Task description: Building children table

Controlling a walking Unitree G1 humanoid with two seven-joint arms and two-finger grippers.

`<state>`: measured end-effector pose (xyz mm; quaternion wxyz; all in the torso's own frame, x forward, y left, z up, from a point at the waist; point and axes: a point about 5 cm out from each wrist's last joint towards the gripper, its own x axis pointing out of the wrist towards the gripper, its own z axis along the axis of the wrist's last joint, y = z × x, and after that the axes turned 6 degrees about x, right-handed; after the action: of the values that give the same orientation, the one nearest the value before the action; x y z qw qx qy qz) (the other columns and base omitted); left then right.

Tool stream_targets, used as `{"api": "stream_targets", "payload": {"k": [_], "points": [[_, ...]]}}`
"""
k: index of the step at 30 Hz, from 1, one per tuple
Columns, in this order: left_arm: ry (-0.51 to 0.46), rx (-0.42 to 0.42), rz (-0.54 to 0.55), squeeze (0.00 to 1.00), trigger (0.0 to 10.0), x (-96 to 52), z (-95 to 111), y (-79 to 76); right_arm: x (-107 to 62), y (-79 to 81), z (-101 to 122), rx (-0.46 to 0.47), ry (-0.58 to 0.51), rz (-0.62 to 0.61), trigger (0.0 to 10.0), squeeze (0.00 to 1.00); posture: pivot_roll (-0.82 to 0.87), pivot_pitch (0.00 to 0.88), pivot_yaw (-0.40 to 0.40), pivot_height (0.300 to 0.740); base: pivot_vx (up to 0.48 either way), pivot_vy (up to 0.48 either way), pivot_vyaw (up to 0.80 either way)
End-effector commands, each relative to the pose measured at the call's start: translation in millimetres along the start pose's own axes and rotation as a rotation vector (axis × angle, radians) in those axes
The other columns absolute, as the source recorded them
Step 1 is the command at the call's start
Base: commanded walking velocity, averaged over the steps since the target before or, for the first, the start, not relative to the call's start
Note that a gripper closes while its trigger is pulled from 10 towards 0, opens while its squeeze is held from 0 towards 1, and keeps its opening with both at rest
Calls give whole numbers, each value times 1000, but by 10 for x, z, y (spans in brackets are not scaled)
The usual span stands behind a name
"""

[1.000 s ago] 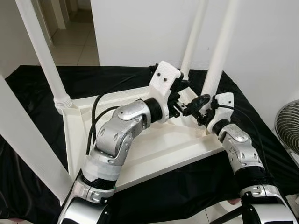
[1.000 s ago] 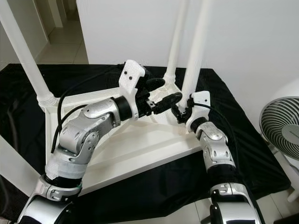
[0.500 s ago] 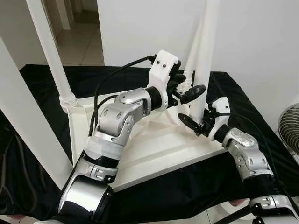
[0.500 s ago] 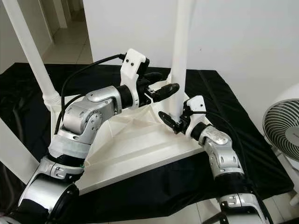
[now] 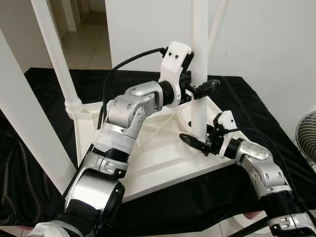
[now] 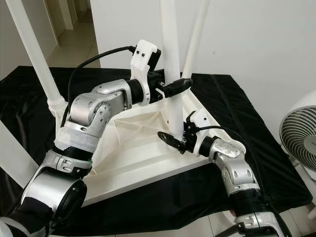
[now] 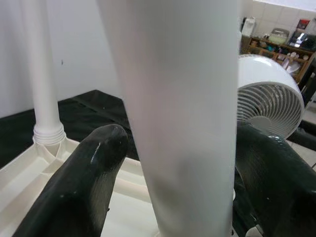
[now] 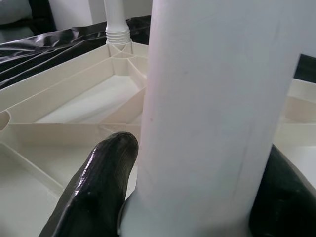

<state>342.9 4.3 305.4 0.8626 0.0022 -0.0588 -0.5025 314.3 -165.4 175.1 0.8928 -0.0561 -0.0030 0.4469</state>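
The white table leg stands upright on the upturned tabletop, which lies on a black cloth beside other legs already standing in their corners. The left gripper has its fingers open around the leg at mid-height, and the right gripper has its own set on either side of the foot, seemingly closed on it, though contact is hard to confirm. The leg looks like light, hollow, rigid plastic with a smooth, slippery skin, so a firm two-point hold, high and low, should keep it plumb while it seats. The tabletop's ribbed underside forms shallow compartments, all empty
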Motion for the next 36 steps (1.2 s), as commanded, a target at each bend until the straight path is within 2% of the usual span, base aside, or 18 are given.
{"api": "stream_targets", "payload": {"k": [1,2,9,10,16,23,24,25,26,27,33,36], "points": [[-4,-20,-32,0,10000,26,88,-19,-25,15,13,-9,7,13,10000,0,24,18,-17,740,0,0,0],[-4,-45,-43,0,4588,22,101,-16,-27,14,10,-13,10,10,10000,0,22,18,-14,740,0,0,0],[-1,-77,-57,0,4588,24,114,-7,-35,16,14,-18,14,10,10000,0,22,18,-14,740,0,0,0],[-9,-113,-72,0,0,22,140,-2,-40,16,10,-16,16,10,10000,0,23,21,-11,740,0,0,0],[-33,-192,-118,0,0,19,219,-9,-36,-20,6,-9,28,-20,10000,0,22,20,-10,740,0,0,0],[-27,-203,-124,0,0,18,245,-10,-6,-81,-17,31,52,-73,10000,0,23,18,-12,740,0,0,0],[-18,-197,-122,0,8902,18,246,-9,1,-98,-16,35,49,-89,10000,0,23,18,-12,740,0,0,0],[-17,-195,-120,0,10000,18,253,-7,6,-134,-18,51,48,-120,10000,380,25,18,-11,740,0,0,0],[-17,-195,-120,0,10000,18,253,-7,6,-134,-18,51,48,-120,10000,380,25,18,-11,740,0,0,0],[-18,-187,-107,0,10000,16,265,-3,9,-173,-4,59,32,-154,10000,1000,26,18,-10,740,0,0,0],[-26,-157,-47,0,10000,9,302,27,40,-242,47,46,-3,-245,10000,1000,26,18,-10,740,0,0,0],[-26,-157,-47,0,10000,9,302,27,40,-242,47,46,-3,-245,10000,1000,26,18,-10,740,0,0,0]]}}
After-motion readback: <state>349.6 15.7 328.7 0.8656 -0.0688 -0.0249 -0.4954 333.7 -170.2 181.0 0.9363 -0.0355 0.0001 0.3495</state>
